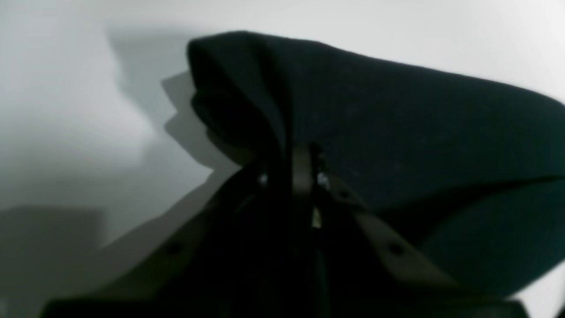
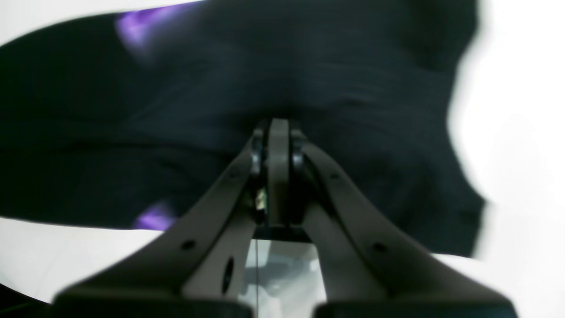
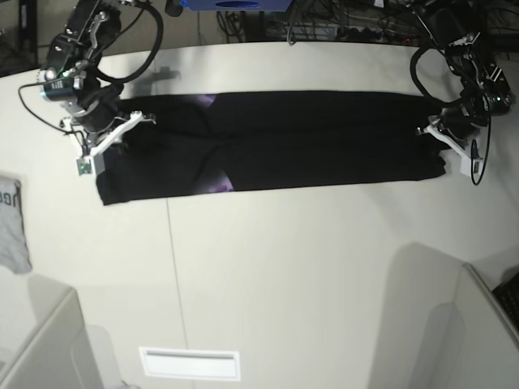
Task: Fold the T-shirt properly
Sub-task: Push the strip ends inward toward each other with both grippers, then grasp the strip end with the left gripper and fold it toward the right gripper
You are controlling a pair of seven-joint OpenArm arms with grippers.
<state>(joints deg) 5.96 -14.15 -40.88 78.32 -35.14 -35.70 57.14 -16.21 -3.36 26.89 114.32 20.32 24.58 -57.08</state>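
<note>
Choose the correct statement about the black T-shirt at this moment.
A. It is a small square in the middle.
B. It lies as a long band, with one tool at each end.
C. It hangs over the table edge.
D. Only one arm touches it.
B: in the base view the T-shirt stretches across the table as a long band, the right tool at one end and the left tool at the other.

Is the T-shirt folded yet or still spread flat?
Partly folded: the T-shirt lies as a long narrow band across the table, with the left gripper and right gripper pinching its ends.

A white table (image 3: pixel 284 275) carries the black T-shirt (image 3: pixel 324 138) and a grey garment (image 3: pixel 11 223).
</note>
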